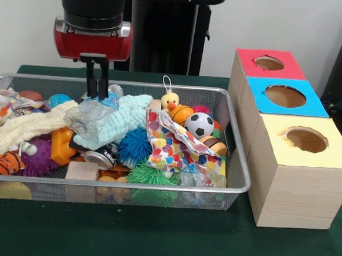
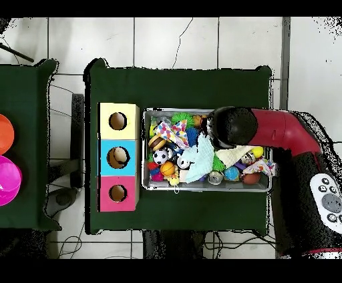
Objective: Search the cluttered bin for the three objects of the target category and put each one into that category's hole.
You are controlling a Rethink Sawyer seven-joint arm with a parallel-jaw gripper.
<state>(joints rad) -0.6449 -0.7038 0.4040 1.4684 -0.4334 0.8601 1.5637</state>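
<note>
Green cloth covers the table (image 1: 152, 243), where a wire mesh bin (image 1: 238, 167) brims with toys beside 3 wooden boxes (image 1: 289, 187) topped red, blue and yellow. From above, the gripper (image 1: 97, 88) reaches down, its narrow fingers drawn together on a crumpled clear plastic bottle (image 1: 93, 117) atop the pile.

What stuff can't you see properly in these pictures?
- Toys at the bottom of the mesh bin: buried under the top clutter, both views.
- Inside the red hole and yellow hole: too dark.
- Bin's upper right part, overhead view: the arm covers it.
- Gripper tips, front view: sunk into clutter.
</note>
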